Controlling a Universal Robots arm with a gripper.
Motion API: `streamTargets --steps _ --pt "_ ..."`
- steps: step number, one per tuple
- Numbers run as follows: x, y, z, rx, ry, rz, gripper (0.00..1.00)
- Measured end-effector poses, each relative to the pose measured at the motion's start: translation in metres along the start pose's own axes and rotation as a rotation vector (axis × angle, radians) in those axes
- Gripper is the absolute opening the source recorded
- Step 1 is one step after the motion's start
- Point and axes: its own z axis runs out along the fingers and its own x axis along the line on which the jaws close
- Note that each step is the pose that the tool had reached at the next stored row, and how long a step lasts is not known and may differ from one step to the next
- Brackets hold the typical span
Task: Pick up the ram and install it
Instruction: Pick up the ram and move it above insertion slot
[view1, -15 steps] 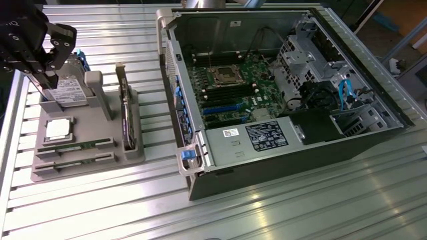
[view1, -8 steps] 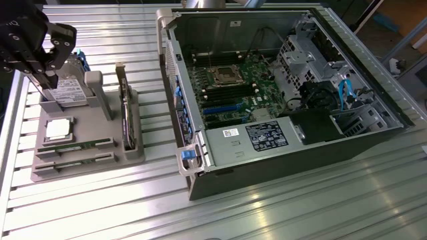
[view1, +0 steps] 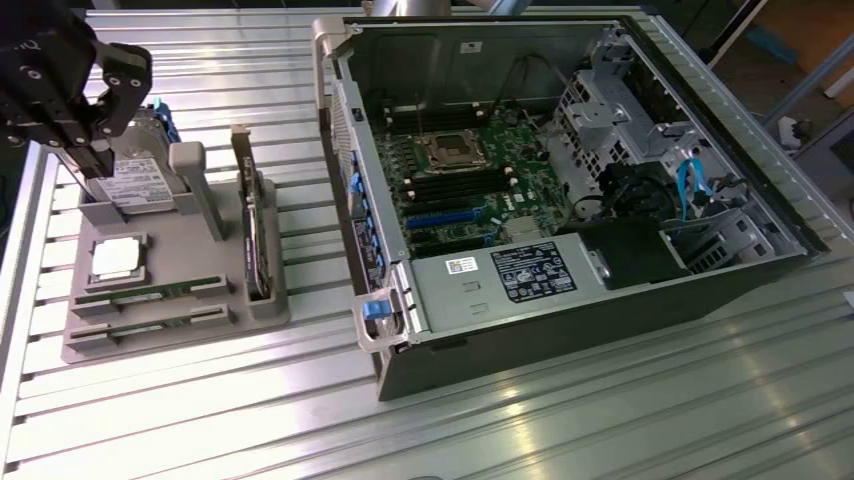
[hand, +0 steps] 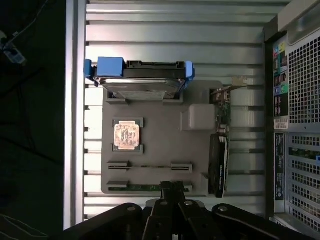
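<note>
**Gripper** (hand: 172, 186) (view1: 88, 180): black, on the arm. The jaws are pressed together with nothing between them. In the wrist view the tips sit over the end slot of the tray; they touch nothing.

**Tray** (hand: 160, 132) (view1: 180, 335): grey moulded holder lying flat on the worktop, beside the computer case. Contents, from the gripper end outward:
- ram (hand: 140, 188) (view1: 144, 324): green stick on edge in the outermost slot, just beside the gripper tips in the wrist view.
- second ram stick (hand: 150, 167) (view1: 147, 291): on edge in the next slot, parallel to the first.
- processor chip (hand: 126, 136) (view1: 118, 257): lying flat in a square recess.
- hard drive (hand: 140, 82) (view1: 134, 178): silver with blue tabs, standing on edge at the far end.
- expansion card (hand: 218, 165) (view1: 251, 230): upright in the long slot along the side facing the case.

**Computer case** (view1: 534, 330) (hand: 295, 100): lying on its side with the panel off. It holds the motherboard (view1: 467, 170), blue cables and a labelled grey unit.

**Worktop** (view1: 601, 420) (hand: 165, 30): ribbed aluminium, carrying the tray and the case.
</note>
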Motion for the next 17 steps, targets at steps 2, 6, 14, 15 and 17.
streamTargets --steps 2,6,14,15,17 --pt "0.0000 0.0000 0.0000 -0.0005 0.0009 -0.020 0.11" --pt "0.0000 0.0000 0.0000 -0.0013 0.0024 -0.055 0.11" --pt "0.0000 0.0000 0.0000 -0.0033 0.0060 -0.134 0.11" --pt "0.0000 0.0000 0.0000 -0.0036 0.0067 -0.149 0.11" --pt "0.0000 0.0000 0.0000 -0.0041 0.0074 -0.167 0.11"
